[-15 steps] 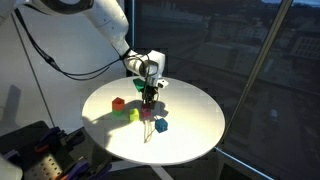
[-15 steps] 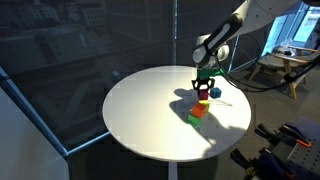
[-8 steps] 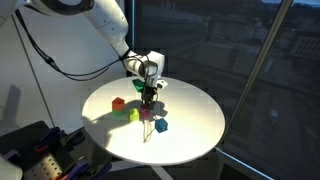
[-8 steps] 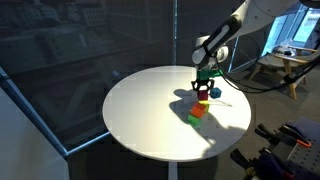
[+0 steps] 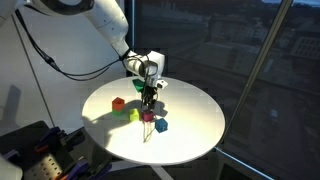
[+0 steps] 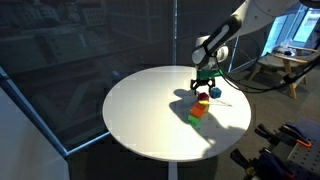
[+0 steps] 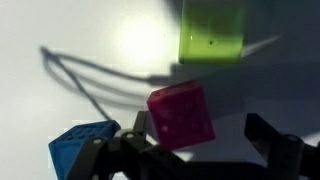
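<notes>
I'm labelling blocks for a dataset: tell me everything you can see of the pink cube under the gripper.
The pink cube is a small magenta block with smooth faces and softly rounded edges, plastic or painted wood by its look. It rests flat on the white table, turned slightly askew in the wrist view. It sits below the open fingers of the gripper. A blue cube and a green block lie near, apart from it.

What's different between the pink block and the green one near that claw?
The pink block lies below the open fingers of the gripper; the green block lies beyond them. Pink sits turned cornerwise, green squarer to the wrist camera. Both are plain coloured blocks on the white table.
</notes>
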### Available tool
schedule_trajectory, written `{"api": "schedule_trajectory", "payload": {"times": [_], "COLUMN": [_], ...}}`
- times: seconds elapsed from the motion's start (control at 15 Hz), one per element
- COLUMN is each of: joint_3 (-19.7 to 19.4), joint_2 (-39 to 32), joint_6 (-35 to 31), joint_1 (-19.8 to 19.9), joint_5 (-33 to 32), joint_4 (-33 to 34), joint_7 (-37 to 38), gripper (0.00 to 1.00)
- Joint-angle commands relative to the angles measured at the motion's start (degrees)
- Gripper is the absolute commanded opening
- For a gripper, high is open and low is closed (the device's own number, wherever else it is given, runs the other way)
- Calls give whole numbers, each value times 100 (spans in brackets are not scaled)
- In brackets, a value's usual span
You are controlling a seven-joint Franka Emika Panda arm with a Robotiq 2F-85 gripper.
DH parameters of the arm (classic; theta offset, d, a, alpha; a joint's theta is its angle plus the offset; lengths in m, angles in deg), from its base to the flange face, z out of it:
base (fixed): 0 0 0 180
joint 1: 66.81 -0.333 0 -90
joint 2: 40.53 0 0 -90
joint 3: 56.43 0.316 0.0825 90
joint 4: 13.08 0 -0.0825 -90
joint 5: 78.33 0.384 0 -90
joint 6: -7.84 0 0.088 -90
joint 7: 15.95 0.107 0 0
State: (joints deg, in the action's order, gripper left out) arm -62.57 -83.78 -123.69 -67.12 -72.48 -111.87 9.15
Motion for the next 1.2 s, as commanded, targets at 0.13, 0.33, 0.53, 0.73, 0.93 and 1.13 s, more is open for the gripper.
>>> {"api": "schedule_trajectory", "payload": {"times": [0.13, 0.33, 0.53, 0.73, 0.93, 1.13], "joint_3": [-49, -50, -51, -27, 7, 29], "joint_2": [108, 208, 330, 460, 611, 766], "joint_6": [250, 370, 478, 567, 658, 662], "joint_1": [-56, -73, -100, -112, -127, -157], "joint_5": [24, 10, -11, -25, -58, -104], "joint_4": [63, 22, -32, -103, -212, -351], "joint_7": [60, 59, 61, 5, -122, -277], "gripper": [100, 100, 100, 100, 100, 100]}}
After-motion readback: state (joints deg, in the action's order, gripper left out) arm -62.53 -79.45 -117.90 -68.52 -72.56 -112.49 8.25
